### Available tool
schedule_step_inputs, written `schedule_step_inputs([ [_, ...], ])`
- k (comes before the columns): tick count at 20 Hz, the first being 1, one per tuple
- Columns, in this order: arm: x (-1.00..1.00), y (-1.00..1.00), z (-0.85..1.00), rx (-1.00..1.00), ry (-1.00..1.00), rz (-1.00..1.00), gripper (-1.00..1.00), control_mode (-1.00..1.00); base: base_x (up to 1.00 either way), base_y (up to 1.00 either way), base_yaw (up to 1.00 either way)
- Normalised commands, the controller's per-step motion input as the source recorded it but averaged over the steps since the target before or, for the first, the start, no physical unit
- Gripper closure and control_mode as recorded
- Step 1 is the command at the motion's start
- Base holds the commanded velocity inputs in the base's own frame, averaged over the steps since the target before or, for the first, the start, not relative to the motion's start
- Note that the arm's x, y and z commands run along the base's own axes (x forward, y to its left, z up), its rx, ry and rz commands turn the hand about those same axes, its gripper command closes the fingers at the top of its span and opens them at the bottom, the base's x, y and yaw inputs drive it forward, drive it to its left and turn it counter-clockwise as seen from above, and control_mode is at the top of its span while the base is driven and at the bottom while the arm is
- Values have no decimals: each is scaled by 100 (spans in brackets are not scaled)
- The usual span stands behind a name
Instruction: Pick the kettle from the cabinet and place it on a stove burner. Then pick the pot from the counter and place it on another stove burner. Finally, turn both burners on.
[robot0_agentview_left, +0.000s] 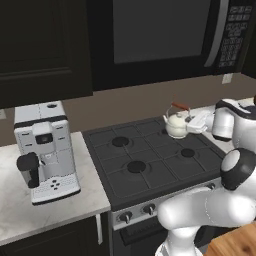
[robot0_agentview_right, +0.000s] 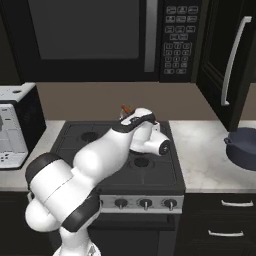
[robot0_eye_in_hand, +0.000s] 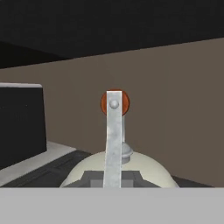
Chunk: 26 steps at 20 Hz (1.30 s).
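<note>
Cabinetry came first: the tall black cabinet stood at the right of the right base view, its long silver bar handle running down its front, with the black microwave and its keypad beside it, above the stove. Below, the stove sat with its dark grates, four burners showing in the left base view and a row of knobs along the front edge. Marbled counter ran on to the right of the stove, and there the pot, wide and navy, rested right at the frame's edge, well apart from the arm. Over on the far side of the stove a white coffee machine stood on the counter's other stretch.

And the kettle: the cream body was over the back right burner, at the rear of the stove, though whether it rested on the grate or hung just above could not be told. The gripper reached in from the right against the kettle's side, and the hand view looked along the thin handle strap up to the orange-red top, with the lid knob just behind. Its fingers were not drawn fully together, and they looked clamped on the kettle at the base of that strap.
</note>
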Motion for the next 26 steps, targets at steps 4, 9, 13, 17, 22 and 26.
schedule_step_inputs([
  [4, 16, 0, -14, 0, 0, 4, 100, -100, 0, 0, 0],
  [9, 27, 0, -15, 0, 0, 3, 100, -100, 0, 0, 0],
  [13, 37, 0, -12, 0, 0, 1, 100, -100, 0, 0, 0],
  [17, 40, -1, -10, 0, 0, 0, 100, -100, 0, 0, 0],
  [22, 39, -8, -13, 0, 0, 0, 100, -100, 0, 0, 0],
  [26, 33, -10, -18, 0, 0, 0, 100, -100, 0, 0, 0],
])
